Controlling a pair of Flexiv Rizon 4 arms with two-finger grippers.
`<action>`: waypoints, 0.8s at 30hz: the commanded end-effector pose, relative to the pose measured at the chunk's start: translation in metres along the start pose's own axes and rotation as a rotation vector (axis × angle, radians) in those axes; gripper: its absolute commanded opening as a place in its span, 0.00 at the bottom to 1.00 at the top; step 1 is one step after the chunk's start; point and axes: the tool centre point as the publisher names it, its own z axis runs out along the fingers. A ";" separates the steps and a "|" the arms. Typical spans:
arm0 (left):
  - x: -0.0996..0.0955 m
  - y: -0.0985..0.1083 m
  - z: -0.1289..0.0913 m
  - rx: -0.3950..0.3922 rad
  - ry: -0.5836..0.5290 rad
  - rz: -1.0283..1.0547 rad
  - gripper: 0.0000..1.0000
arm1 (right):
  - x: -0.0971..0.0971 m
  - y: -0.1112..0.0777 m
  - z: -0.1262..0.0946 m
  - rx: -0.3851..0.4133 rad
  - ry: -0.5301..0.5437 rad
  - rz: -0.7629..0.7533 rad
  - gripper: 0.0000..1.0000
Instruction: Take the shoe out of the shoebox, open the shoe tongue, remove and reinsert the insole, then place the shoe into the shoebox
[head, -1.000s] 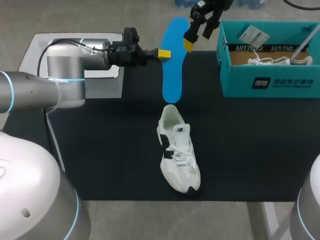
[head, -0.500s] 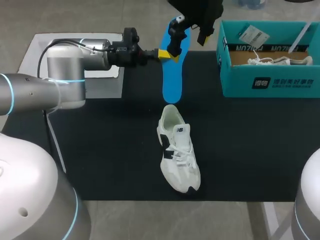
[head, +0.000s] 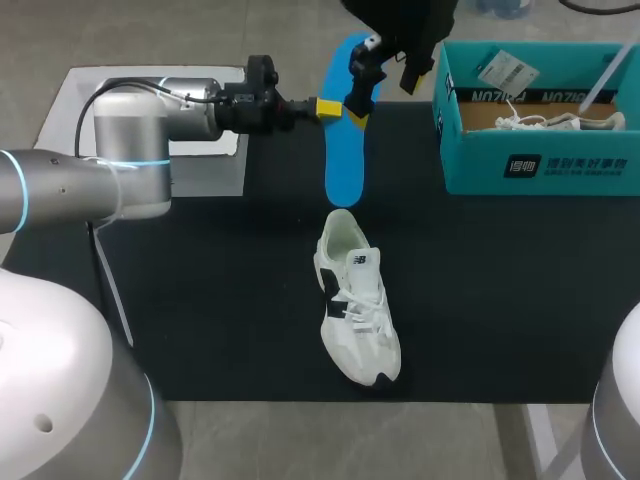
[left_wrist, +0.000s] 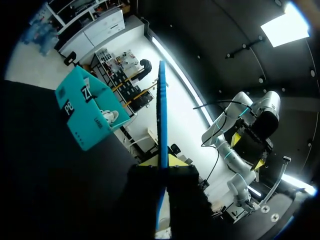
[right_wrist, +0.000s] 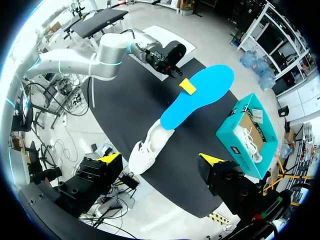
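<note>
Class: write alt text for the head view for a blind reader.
The left gripper holds a blue insole above the black mat, its lower end near the heel of a white shoe. The right gripper hovers open by the insole's top; a teal shoebox stands at right.

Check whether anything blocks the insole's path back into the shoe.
Nothing visible does. The left gripper holds the insole with its lower end right by the heel opening of the shoe.

Silver left arm (head: 130, 150) — cyan-ringed, black-cabled — ends in yellow-tipped claw (head: 334, 107).
</note>
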 end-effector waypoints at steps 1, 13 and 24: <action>0.001 0.000 0.000 -0.001 -0.002 -0.001 0.00 | 0.000 0.001 0.000 0.003 0.000 0.000 1.00; 0.053 -0.002 0.002 -0.121 0.126 0.581 0.00 | 0.000 0.001 0.000 0.003 0.000 0.000 1.00; 0.078 0.035 -0.008 -0.181 0.067 1.022 0.00 | 0.000 0.001 0.000 0.003 0.000 0.000 1.00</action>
